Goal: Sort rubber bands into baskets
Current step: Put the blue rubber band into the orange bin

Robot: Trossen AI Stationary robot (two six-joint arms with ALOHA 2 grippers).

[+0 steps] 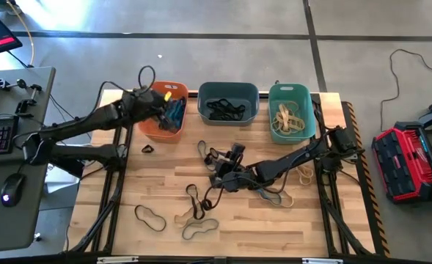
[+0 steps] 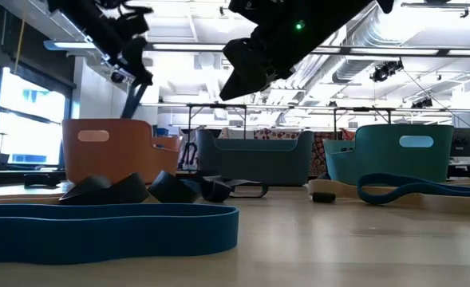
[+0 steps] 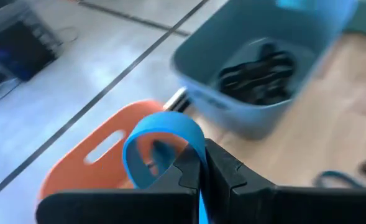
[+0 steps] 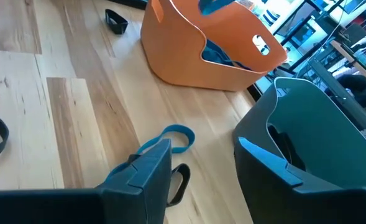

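Clamped on a blue rubber band [image 3: 161, 134], the left gripper [image 1: 173, 106] hangs over the orange basket [image 1: 159, 125], whose floor already shows blue bands. Beside it the dark slate basket [image 1: 228, 100] holds a tangle of black bands [image 1: 225, 110], and the teal basket [image 1: 290, 111] at the row's far end holds tan bands [image 1: 287, 119]. Over the middle of the wooden table [image 1: 164, 183], the right gripper [image 1: 234, 158] hovers with its fingers spread and nothing between them, above a small blue loop [image 4: 173, 138] and a dark one. More loose bands [image 1: 193, 216] lie scattered toward the front edge.
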